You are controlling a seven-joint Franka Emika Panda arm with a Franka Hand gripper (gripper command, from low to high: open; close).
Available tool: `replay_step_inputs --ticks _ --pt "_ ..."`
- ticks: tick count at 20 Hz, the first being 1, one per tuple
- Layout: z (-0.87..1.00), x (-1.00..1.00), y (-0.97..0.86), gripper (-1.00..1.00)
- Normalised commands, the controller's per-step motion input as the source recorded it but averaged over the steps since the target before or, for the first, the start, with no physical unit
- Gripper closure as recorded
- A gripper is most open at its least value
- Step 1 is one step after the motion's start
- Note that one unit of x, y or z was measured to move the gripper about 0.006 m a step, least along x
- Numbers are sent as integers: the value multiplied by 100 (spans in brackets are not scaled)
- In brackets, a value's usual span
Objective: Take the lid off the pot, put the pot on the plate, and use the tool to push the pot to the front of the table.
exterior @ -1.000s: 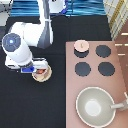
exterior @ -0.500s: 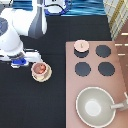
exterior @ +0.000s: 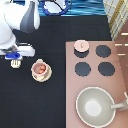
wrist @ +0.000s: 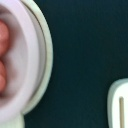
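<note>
- One lid lay on the upper-left burner of the stove panel, at the exterior view's right, well apart from the pot.
- One pot sat uncovered on one plate, left of centre in the exterior view; its inside showed reddish-brown. In the wrist view the pot filled one edge with the plate's rim around it.
- One tool lay on the table at the exterior view's left, near the pot; its slotted head showed in a corner of the wrist view.
- One gripper hung directly over the tool, at the exterior view's left edge.
- One large grey sink basin sat at the lower right, in the panel.
- Four burners: three bare black discs, the fourth under the lid.
- The table was flat and black; along the exterior view's top ran a blue patterned strip.
</note>
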Motion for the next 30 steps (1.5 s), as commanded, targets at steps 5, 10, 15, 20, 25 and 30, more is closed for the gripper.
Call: replay_step_inputs --ticks 5,10,15,20,25,30 --pt "-9 -83 -58 -100" --pt "-44 -83 -60 -100" --pt "-81 -85 -42 -100" --pt "-88 -53 6 -100" --pt "-71 -31 24 -100" --pt "-53 -58 13 -100"
